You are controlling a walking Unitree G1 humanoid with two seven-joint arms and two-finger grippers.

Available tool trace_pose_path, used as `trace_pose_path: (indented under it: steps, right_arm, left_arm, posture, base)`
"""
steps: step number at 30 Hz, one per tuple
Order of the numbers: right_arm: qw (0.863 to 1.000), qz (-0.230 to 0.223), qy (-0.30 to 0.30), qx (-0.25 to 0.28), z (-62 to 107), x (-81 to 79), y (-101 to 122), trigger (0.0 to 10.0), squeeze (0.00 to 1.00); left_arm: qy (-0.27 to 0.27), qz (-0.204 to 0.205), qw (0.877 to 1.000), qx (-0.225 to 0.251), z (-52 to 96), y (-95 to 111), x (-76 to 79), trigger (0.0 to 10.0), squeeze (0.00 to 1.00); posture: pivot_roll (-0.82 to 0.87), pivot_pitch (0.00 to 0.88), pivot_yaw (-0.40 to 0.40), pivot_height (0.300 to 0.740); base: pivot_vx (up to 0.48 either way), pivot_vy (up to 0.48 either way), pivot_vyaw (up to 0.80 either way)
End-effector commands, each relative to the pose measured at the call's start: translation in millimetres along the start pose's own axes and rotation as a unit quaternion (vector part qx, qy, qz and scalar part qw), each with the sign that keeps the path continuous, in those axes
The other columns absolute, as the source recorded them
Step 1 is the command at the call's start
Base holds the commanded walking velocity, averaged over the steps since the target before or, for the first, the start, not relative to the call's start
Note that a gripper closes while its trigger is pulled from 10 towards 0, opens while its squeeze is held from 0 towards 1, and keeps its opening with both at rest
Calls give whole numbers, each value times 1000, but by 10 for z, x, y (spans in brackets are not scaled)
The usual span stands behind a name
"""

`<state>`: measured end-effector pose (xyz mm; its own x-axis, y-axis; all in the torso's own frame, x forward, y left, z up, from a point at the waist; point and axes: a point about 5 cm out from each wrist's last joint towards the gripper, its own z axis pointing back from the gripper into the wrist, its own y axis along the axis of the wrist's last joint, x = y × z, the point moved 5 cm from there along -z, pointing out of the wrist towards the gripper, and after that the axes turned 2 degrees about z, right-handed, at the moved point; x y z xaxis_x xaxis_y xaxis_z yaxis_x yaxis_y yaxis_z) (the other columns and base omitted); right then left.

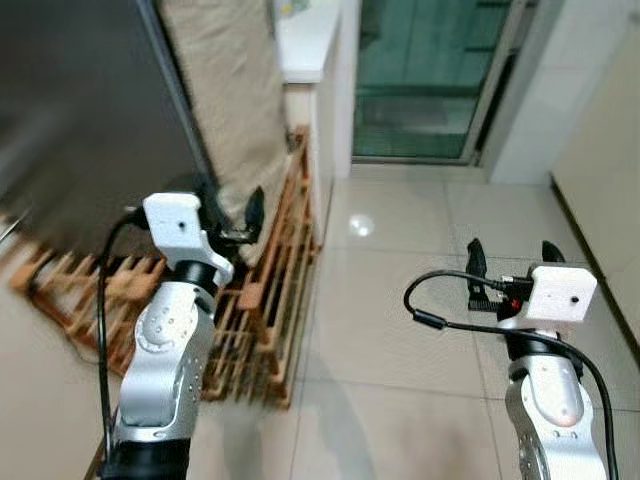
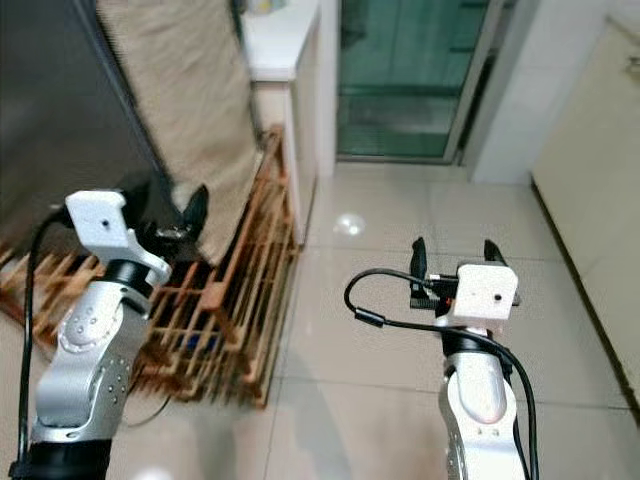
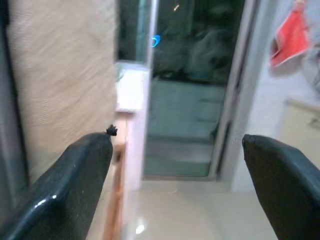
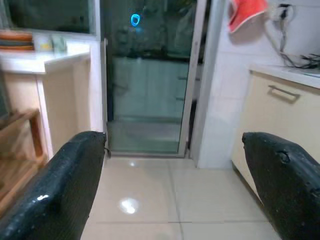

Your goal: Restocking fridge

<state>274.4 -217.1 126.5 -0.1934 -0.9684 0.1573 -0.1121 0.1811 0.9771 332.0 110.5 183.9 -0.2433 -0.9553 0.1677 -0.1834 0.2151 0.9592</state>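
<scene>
Standing at far left: dark grey fridge door, blurred, its near edge just behind the left claw.
Left claw: raised at the left of the scene, black fingers spread apart with nothing between them, close to the fridge door and in front of the beige woven cloth.
Right claw: raised at the near right over the floor, black fingers wide apart and empty; a black cable loops from its white wrist housing.
Beige woven cloth: hangs beside the fridge door, running down behind the wooden rack.
Slatted orange-brown wooden rack: low on the floor at left, stretching from near the left arm toward the far wall.
White table: far, just right of the cloth, with small items on top too blurred to name.
Green-tinted glass sliding door: far centre, slightly open.
Glossy pale tiled floor: centre and right, with a bright light reflection.
Cream cabinet: far right, with a metal bar handle.
Red-orange cloth: hanging on the white wall above the cabinet.
</scene>
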Motion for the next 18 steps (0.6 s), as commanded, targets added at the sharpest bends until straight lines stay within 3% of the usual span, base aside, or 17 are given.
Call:
trace_pose_path:
  steps: [1, 7, 11, 14, 18]
  right_arm:
    - [999, -15, 24, 21, -45, -176, 111, 10000, 0]
    - [999, -15, 35, 19, -59, -211, 97, 10000, 0]
    - [999, -15, 38, 18, -71, -220, 86, 10000, 0]
    - [998, -24, 53, 16, -108, -290, 83, 10000, 0]
    - [997, -29, 69, 20, -136, -360, 117, 10000, 0]
  left_arm:
    - [43, -32, 998, 15, 19, 111, -249, 10000, 0]
    - [70, -38, 997, 23, -42, 212, -335, 10000, 0]
    - [62, -38, 997, 4, -119, 162, -290, 10000, 0]
    - [39, -29, 998, -28, -321, 43, -150, 10000, 0]
    - [58, -22, 997, -41, -495, 21, -200, 10000, 0]
  posture:
    - [-113, 0, 68, 740]
    - [-113, 0, 65, 740]
    - [-110, 0, 62, 740]
    - [-109, 0, 57, 740]
    - [-114, 0, 60, 740]
  base:
    - [0, 0, 0]
    - [0, 0, 0]
    - [0, 0, 0]
    - [0, 0, 0]
    - [0, 0, 0]
